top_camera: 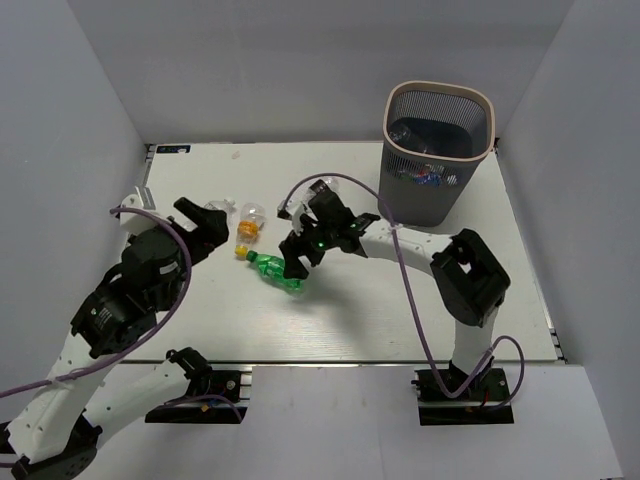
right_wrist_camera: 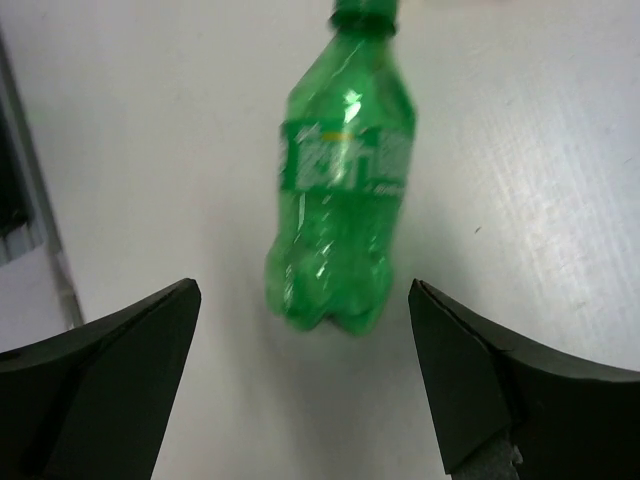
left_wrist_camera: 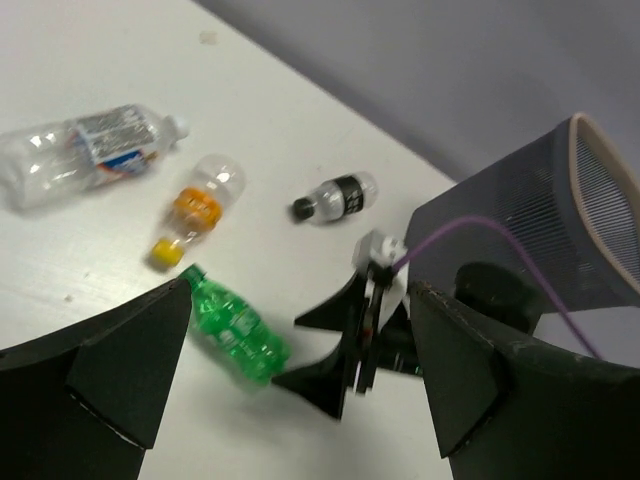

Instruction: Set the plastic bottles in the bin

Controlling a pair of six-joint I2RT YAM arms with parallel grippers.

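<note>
A green bottle (top_camera: 275,272) lies on the white table, also in the left wrist view (left_wrist_camera: 235,328) and the right wrist view (right_wrist_camera: 343,200). My right gripper (top_camera: 293,260) is open, and the bottle's base sits just beyond and below its fingertips (right_wrist_camera: 455,370) without touching them. An orange-labelled clear bottle (top_camera: 247,229) and a dark-labelled, black-capped bottle (left_wrist_camera: 337,198) lie farther back. A clear blue-labelled bottle (left_wrist_camera: 88,152) lies at the left. My left gripper (top_camera: 207,226) is open and empty, raised near the clear bottles. The grey mesh bin (top_camera: 437,150) stands at the back right and holds several bottles.
White walls close in the table at the back and both sides. The right arm's purple cable (top_camera: 405,275) loops over the table between the arm and the bin. The table's near edge (top_camera: 330,362) runs in front of both arm bases.
</note>
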